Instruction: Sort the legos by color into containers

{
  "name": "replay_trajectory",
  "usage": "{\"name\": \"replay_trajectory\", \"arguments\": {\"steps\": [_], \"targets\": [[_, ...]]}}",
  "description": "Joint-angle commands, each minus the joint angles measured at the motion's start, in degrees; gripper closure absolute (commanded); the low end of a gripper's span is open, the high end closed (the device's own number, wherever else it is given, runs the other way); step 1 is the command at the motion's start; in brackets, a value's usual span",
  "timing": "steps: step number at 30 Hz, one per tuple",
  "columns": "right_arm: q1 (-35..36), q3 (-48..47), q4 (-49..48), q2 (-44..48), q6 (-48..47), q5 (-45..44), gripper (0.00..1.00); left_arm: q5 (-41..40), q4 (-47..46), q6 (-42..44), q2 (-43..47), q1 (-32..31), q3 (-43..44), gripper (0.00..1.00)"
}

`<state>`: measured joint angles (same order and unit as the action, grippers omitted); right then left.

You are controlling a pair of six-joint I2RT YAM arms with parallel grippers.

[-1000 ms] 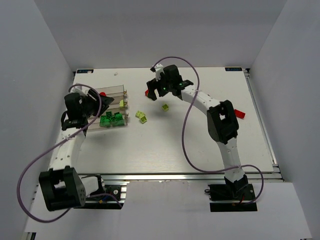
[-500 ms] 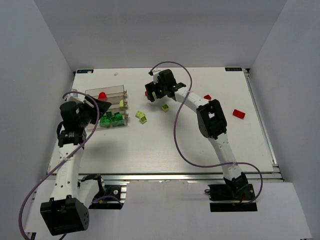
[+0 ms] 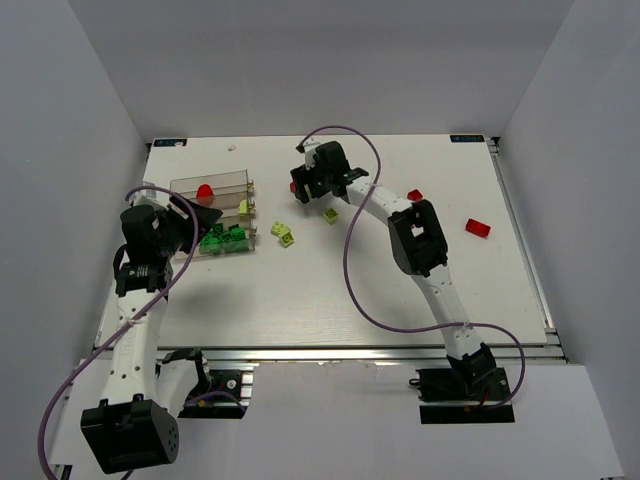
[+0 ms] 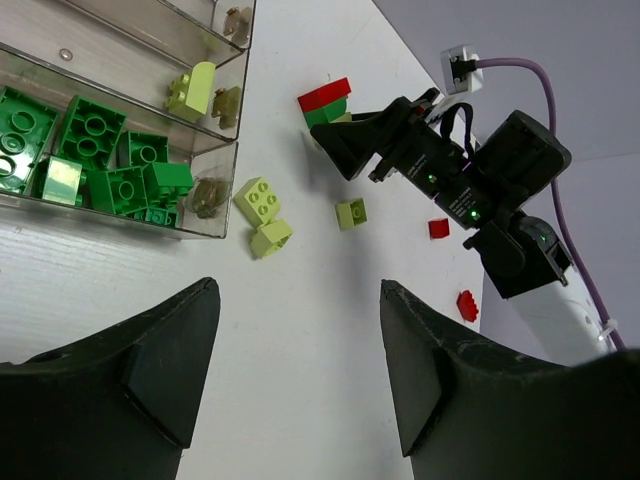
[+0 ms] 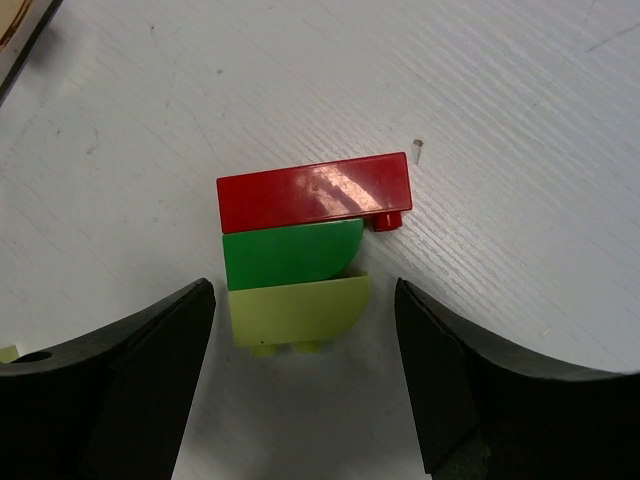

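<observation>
And there was the right gripper (image 5: 302, 300), hanging low over the far middle of the table (image 3: 330, 300) with its jaws spread wide, holding nothing. Right between them lay the stack (image 5: 300, 230): red, green and lime pieces clipped into one block, lying on its side with clear gaps to both fingers. Over on the left, the left gripper (image 4: 292, 340) hovered just beside the tray (image 4: 120, 75), its jaws parted and nothing in them. The tray's nearest compartment was already packed with green bricks (image 4: 100, 150), a lime brick (image 4: 192, 90) sat one slot along, and a red brick (image 3: 205, 190) showed at the far end. A lime pair (image 4: 262, 215) and a small lime piece (image 4: 350, 213) lay loose near the tray, with two red pieces (image 3: 478, 227) well apart on the right. As for that stack, it looked like hard, glossy, very light plastic: stiff enough for a firm pinch, but slick enough to skid or squirt out. The green and lime pieces curved away at one end, so a finger there had little to bear on. The square red end or the flat long faces looked the safer hold. With three colours locked together, it probably needed splitting before any of it could be sorted.
</observation>
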<state>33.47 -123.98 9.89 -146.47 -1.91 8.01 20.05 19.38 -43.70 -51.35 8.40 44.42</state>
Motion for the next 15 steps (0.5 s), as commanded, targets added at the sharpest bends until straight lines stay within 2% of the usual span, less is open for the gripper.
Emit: {"name": "replay_trajectory", "arguments": {"steps": [1,10,15], "targets": [[-0.1,-2.1,-2.9,-1.0,-0.8,0.2,0.23,-0.5,0.7,0.5,0.7,0.0,1.9,0.25],[0.0,-2.1,-4.6,-1.7,-5.1,1.7,0.32,-0.7,2.7,0.4,1.2,0.1,4.1,0.25],[0.1,-2.2,-4.8,-1.9,-6.9,3.1,0.46,-0.5,2.6,-0.5,1.5,0.1,3.7,0.25]]}}
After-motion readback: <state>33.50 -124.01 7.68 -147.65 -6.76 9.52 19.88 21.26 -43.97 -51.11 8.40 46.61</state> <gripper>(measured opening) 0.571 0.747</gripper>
